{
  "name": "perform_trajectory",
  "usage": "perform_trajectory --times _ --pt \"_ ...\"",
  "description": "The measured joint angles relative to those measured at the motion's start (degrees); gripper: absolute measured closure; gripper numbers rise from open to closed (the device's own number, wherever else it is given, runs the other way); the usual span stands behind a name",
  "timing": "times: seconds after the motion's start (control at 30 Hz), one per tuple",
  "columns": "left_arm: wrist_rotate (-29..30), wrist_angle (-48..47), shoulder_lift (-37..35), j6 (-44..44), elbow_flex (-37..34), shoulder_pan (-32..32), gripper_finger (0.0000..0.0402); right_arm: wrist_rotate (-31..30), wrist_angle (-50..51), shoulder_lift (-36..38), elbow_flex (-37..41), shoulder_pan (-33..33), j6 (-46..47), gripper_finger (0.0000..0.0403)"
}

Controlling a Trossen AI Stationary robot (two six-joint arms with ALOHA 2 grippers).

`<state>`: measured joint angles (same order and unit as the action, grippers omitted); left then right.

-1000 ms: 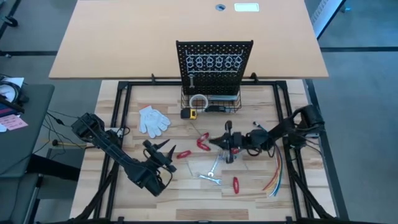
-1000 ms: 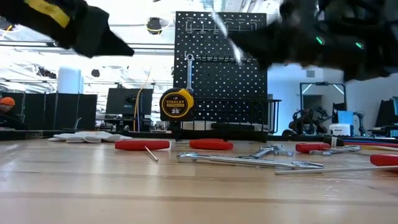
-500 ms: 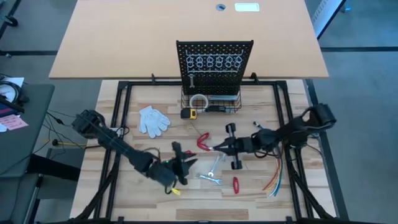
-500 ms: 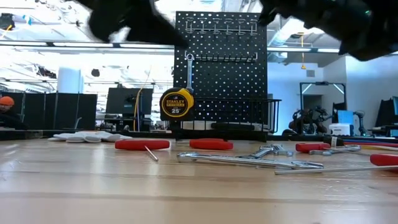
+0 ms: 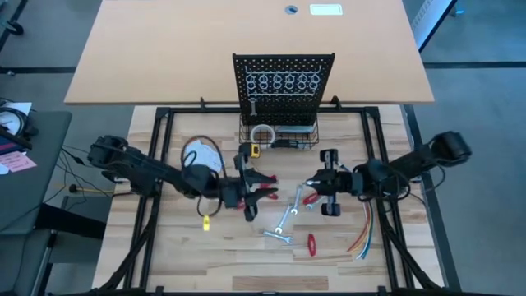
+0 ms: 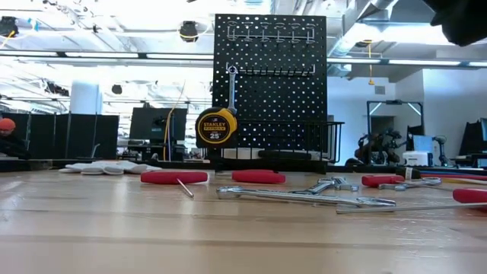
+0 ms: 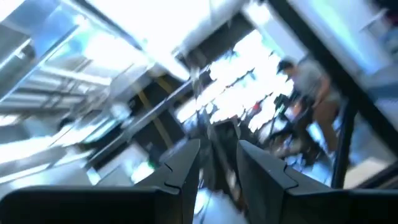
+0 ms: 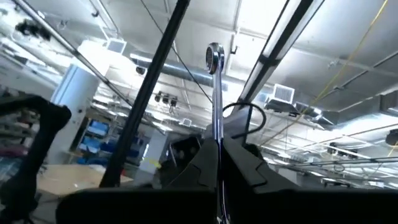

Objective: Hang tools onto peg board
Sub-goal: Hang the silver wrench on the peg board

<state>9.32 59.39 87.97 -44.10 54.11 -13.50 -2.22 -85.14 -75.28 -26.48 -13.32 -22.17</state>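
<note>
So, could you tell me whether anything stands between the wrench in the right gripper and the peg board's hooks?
Only the wire basket at the peg board's base lies between; the right gripper holds the wrench raised, so the way to the hooks looks clear.

I note pale wood-grain tabletop (image 5: 205, 255), matt; wrenches (image 6: 304, 195) shiny metal; peg board (image 6: 270, 84) matt black perforated metal.

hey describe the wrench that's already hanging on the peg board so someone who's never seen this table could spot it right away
Start at the upright black peg board at the far side of the table. On its left part hangs one slim silver wrench, upright, ring end up, just above the yellow tape measure. It is the only wrench on the board; another is in the right gripper, and the rest lie flat on the table.
</note>
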Motion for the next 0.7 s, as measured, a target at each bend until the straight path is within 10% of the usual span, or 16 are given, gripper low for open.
perform_trajectory --times 0.7 --pt "-9.99 -0.83 1.2 11.12 0.04 7.9 0.0224 2.56 7.13 -7.71 -6.59 5.94 -3.26 0.0388"
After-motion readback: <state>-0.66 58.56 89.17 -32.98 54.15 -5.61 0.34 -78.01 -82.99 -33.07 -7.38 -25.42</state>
